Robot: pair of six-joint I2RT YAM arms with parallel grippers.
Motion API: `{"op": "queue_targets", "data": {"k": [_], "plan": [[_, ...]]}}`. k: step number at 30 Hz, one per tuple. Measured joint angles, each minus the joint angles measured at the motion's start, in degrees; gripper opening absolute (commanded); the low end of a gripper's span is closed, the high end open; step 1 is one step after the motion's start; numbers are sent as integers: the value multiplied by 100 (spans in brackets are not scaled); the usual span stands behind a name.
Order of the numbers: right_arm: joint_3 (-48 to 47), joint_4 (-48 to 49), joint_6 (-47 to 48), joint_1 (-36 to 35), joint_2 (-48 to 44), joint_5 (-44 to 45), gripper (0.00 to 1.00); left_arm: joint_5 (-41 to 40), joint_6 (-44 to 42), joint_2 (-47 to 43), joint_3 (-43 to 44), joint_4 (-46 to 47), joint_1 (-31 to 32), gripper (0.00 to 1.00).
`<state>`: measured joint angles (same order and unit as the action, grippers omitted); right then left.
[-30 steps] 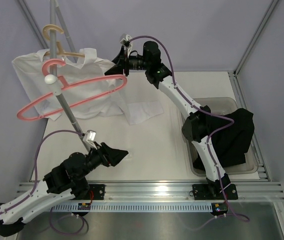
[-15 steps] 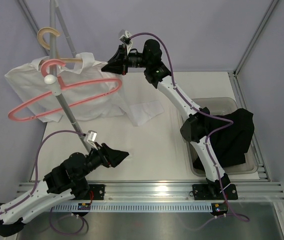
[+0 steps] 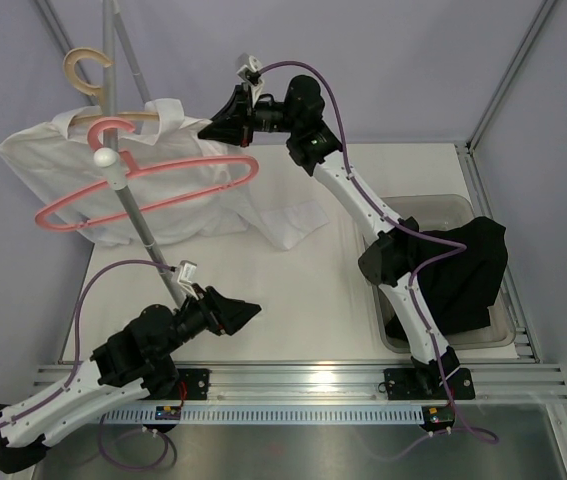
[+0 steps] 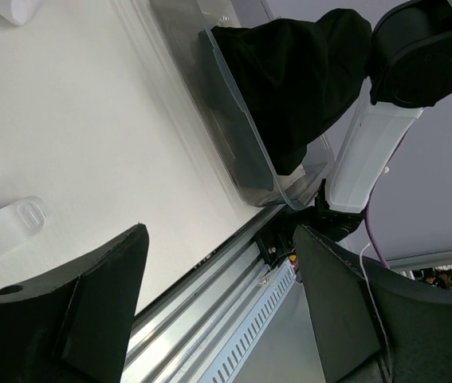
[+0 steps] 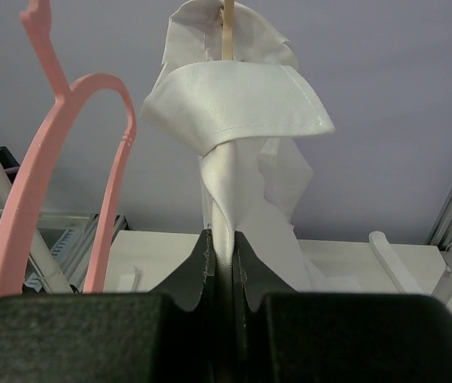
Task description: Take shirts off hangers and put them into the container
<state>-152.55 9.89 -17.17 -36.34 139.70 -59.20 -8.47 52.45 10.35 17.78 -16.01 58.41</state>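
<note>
The white shirt (image 3: 53, 180) hangs on the tan hanger (image 3: 83, 72) at the upper left of the top view. My right gripper (image 3: 208, 125) is shut on a fold of this shirt (image 5: 241, 104) just below its collar; the cloth runs up from between the jaws (image 5: 224, 247). The pink hanger (image 3: 163, 185) hangs bare on the same pole, left of my fingers (image 5: 106, 159). The black shirt (image 3: 463, 270) lies in the container (image 3: 443, 205) and spills over its right rim. My left gripper (image 3: 248, 310) hovers low near the front, open and holding nothing (image 4: 222, 303).
A grey rack pole (image 3: 138, 225) with a white knob (image 3: 106, 158) slants over the table's left side, above my left arm. The white shirt's lower end trails onto the table. A metal rail (image 3: 303, 380) runs along the near edge.
My right gripper has shut on the white shirt's fabric and shifted a little up and left. The shirt and the tan hanger swung left on the pole. The left arm stayed put.
</note>
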Motion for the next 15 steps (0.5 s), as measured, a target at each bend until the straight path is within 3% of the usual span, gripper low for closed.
{"op": "queue_targets", "data": {"k": [15], "plan": [[-382,-306,258,-400,57,181,0,107,9,0,-59,72,0,79]]}}
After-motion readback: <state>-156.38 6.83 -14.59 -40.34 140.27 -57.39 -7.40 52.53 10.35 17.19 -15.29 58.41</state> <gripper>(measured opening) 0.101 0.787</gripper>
